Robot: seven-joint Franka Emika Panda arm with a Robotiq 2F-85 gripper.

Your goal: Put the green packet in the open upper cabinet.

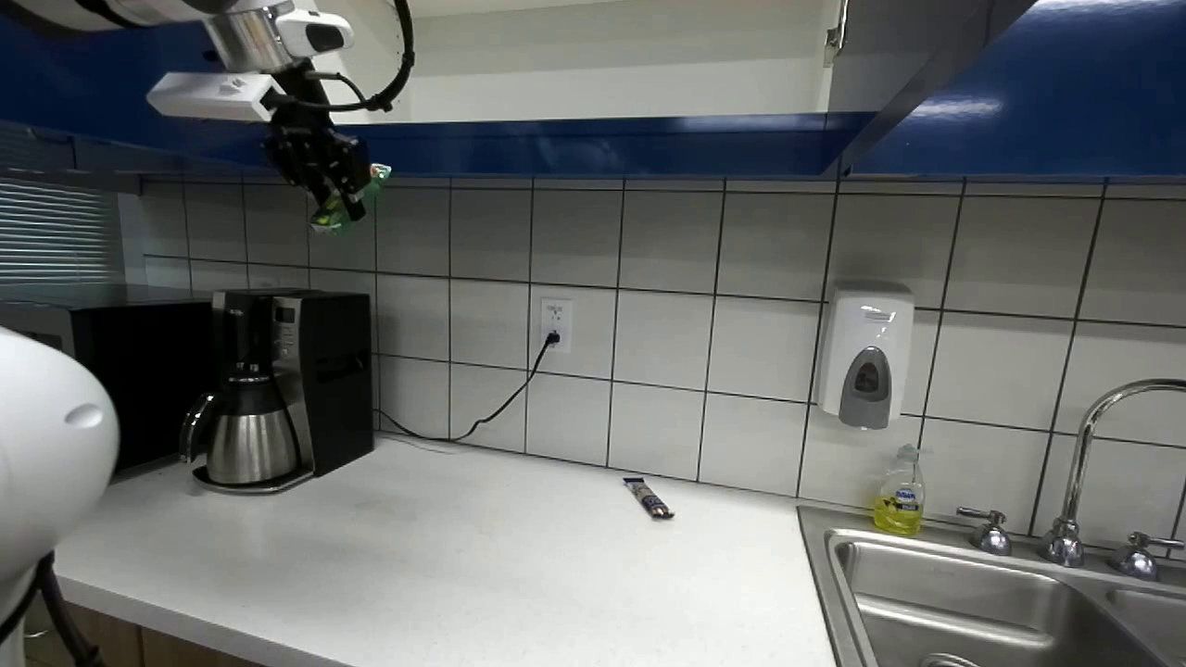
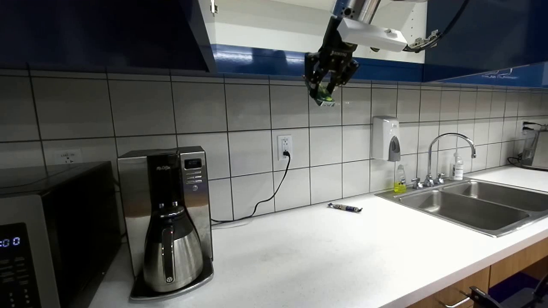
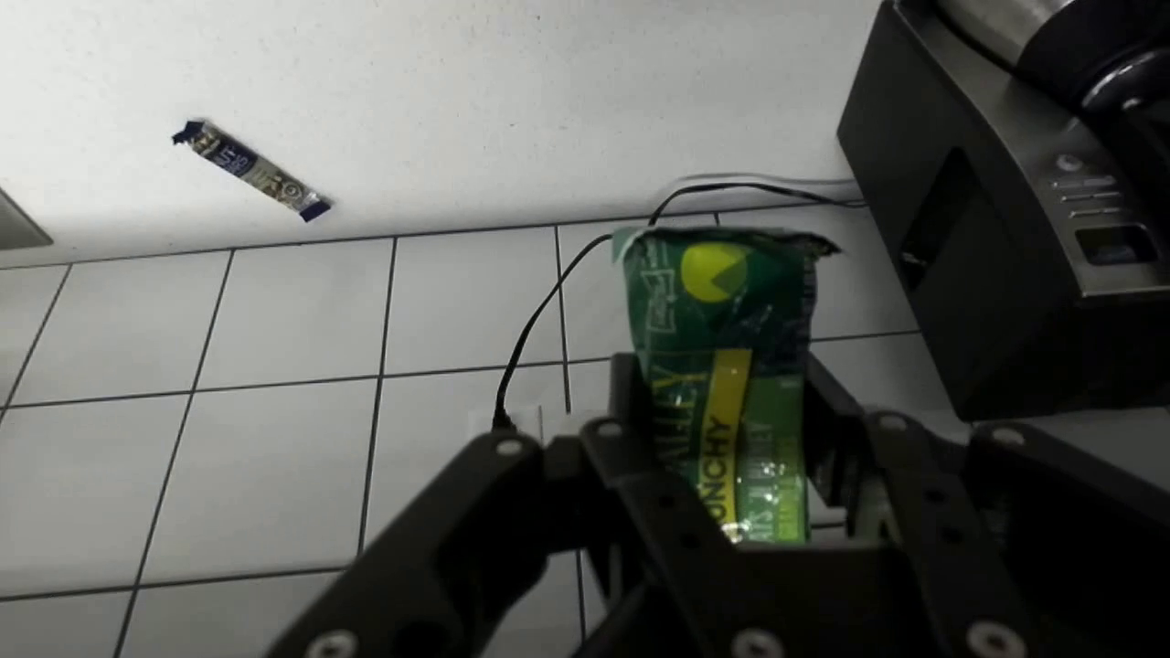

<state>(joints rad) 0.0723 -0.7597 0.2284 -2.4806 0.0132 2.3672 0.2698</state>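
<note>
The green packet (image 3: 768, 429) is pinched between the two fingers of my gripper (image 3: 720, 388), its top end sticking out past the fingertips in the wrist view. In both exterior views the gripper hangs high above the counter, pointing downward, with green ends of the packet (image 1: 331, 220) showing beside the fingers. The open upper cabinet (image 1: 611, 83) shows its white interior and dark blue lower trim. The gripper (image 2: 324, 92) appears at about the height of that trim or just below it, with the arm passing in front of the cabinet opening (image 2: 265, 30).
A coffee maker (image 2: 195, 201) and a black microwave (image 2: 64, 205) stand on the counter (image 2: 274, 265). A small dark-and-silver bar (image 3: 256, 174) lies near the tiled wall. Blue cabinet doors (image 1: 1047, 93) flank the opening. Soap dispenser (image 1: 869, 357) and sink (image 2: 462, 209) are farther along.
</note>
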